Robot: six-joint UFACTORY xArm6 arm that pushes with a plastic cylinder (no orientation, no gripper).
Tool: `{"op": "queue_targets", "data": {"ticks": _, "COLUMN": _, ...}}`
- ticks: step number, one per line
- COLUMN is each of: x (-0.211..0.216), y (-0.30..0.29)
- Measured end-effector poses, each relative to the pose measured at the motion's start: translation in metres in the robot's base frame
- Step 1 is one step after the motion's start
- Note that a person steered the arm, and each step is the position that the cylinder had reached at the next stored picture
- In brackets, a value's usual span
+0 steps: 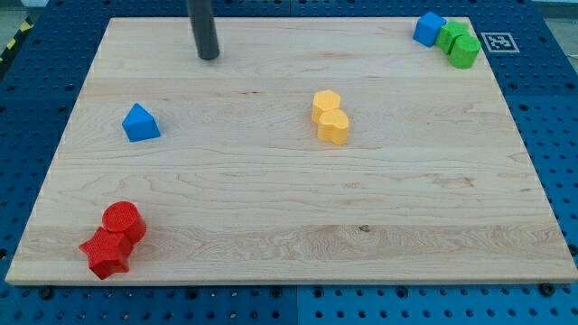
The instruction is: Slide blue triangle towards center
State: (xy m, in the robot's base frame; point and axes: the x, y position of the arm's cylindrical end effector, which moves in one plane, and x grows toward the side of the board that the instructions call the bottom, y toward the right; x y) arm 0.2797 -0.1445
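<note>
The blue triangle (140,124) lies on the wooden board (271,199) at the view's left, about mid-height. My tip (209,56) rests near the board's top edge, up and to the right of the blue triangle and well apart from it. Nothing touches the triangle.
A yellow hexagon (326,104) and a yellow rounded block (334,126) sit touching near the board's middle. A red cylinder (122,219) and a red star (107,254) sit at the bottom left. A blue block (429,28) and two green blocks (459,43) crowd the top right corner.
</note>
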Motion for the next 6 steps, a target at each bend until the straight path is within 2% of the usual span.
{"op": "queue_targets", "data": {"ticks": 1, "x": 0.0, "y": -0.061}}
{"op": "queue_targets", "data": {"ticks": 2, "x": 0.023, "y": -0.109}}
{"op": "queue_targets", "data": {"ticks": 3, "x": 0.07, "y": -0.12}}
{"op": "queue_targets", "data": {"ticks": 5, "x": 0.142, "y": -0.075}}
{"op": "queue_targets", "data": {"ticks": 6, "x": 0.148, "y": -0.022}}
